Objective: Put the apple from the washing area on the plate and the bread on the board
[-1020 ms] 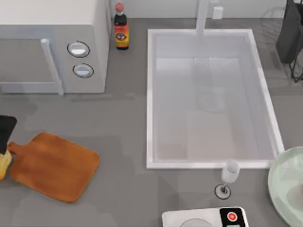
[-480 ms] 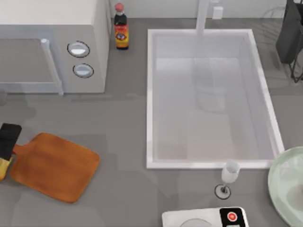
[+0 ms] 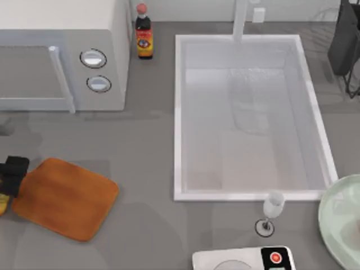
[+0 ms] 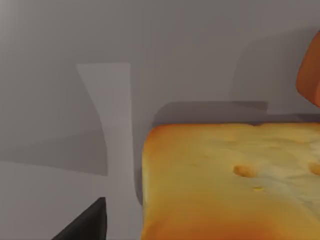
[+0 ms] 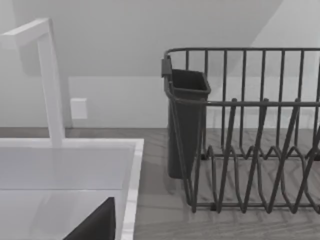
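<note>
Left gripper (image 3: pixel 8 179): at the table's far left edge, over the handle end of the board, reaching down to the bread; I cannot tell how its fingers stand.
Bread (image 4: pixel 235 180): golden loaf chunk with a toasted, spotted top, seen close in the left wrist view on the grey table (image 3: pixel 146 157); in the top view a yellow sliver of it shows at the left edge.
Board (image 3: pixel 66 197): flat on the table, front left, nothing lying on it.
Right gripper: cannot tell its state; a dark part of it (image 5: pixel 95 225) shows beside the washing area's rim.
Washing area (image 3: pixel 179 112): white basin right of centre.
Plate (image 3: pixel 337 219): front right corner.
Dish rack (image 5: pixel 250 130): right of the sink.
</note>
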You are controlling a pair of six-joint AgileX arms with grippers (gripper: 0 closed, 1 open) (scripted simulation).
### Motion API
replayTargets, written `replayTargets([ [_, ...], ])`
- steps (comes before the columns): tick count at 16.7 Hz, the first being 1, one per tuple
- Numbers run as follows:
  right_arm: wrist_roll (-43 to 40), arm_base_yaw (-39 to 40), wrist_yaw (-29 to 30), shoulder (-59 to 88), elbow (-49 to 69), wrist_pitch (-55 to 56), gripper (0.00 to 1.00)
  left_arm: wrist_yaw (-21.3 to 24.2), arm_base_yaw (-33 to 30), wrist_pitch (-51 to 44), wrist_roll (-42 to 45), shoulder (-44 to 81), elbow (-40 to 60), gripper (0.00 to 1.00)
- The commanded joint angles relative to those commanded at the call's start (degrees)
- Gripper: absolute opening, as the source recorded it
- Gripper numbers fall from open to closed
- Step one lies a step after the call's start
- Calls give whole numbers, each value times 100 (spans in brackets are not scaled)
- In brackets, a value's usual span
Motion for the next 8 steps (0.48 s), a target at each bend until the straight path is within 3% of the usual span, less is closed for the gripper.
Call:
replayTargets([
  [1,0,0,0,0,0,0,100,0,0,0,0,0,0,100],
  [8,0,0,0,0,0,0,100,0,0,0,0,0,0,47],
])
